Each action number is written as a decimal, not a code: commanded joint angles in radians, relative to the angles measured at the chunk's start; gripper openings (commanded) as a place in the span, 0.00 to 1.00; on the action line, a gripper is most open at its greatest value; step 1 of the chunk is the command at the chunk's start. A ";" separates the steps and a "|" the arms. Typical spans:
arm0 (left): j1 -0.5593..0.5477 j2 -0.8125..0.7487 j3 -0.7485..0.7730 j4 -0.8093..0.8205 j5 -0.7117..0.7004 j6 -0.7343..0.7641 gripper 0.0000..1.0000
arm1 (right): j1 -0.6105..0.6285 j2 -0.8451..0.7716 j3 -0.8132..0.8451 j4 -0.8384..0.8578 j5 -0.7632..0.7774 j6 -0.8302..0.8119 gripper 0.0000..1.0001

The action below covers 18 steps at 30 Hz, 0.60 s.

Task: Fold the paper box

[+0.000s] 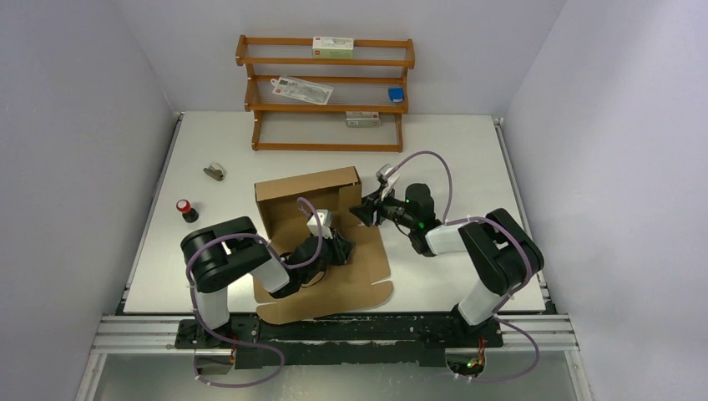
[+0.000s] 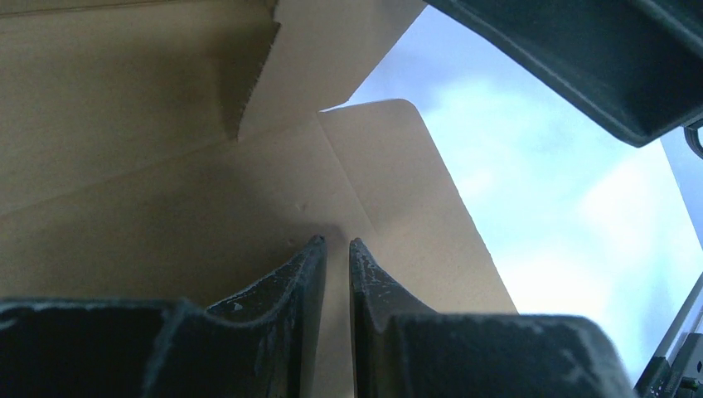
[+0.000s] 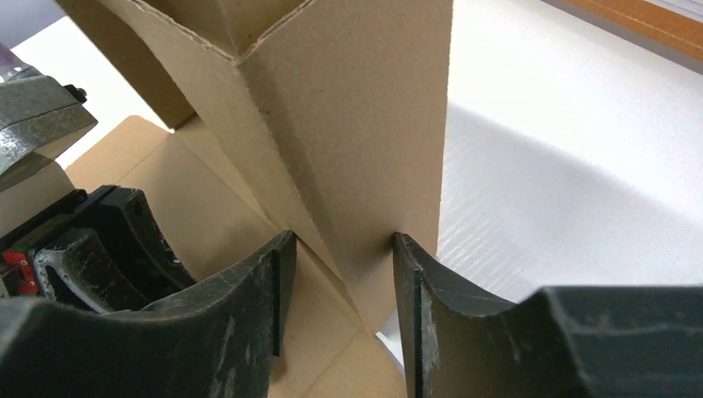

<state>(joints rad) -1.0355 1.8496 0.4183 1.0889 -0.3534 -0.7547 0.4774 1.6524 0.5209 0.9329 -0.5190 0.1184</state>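
1. The left gripper (image 2: 336,242) pressed on the floor of the plain brown corrugated cardboard paper box (image 1: 305,185); its fingers were all but closed, with nothing between them.
2. The box sat mid-way across the white table (image 1: 451,150); its 9 and 12 o'clock walls stood upright; the 6 o'clock lid panel lay flat.
3. The right gripper (image 3: 340,240) straddled the 3 o'clock wall, jaws apart and not visibly clamping; roughly half done, I judged; locking that wall and closing the lid remained.

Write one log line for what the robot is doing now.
box: part folded | left gripper: shut, low over box | right gripper: open, straddling upright flap
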 commanded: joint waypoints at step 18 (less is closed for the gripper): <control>-0.019 -0.116 -0.047 -0.145 0.028 0.024 0.37 | 0.071 0.101 0.038 0.090 0.113 -0.110 0.37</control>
<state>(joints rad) -1.0393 1.7813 0.3958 1.0241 -0.3416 -0.7429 0.5388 1.7187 0.5510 0.9829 -0.4259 0.0357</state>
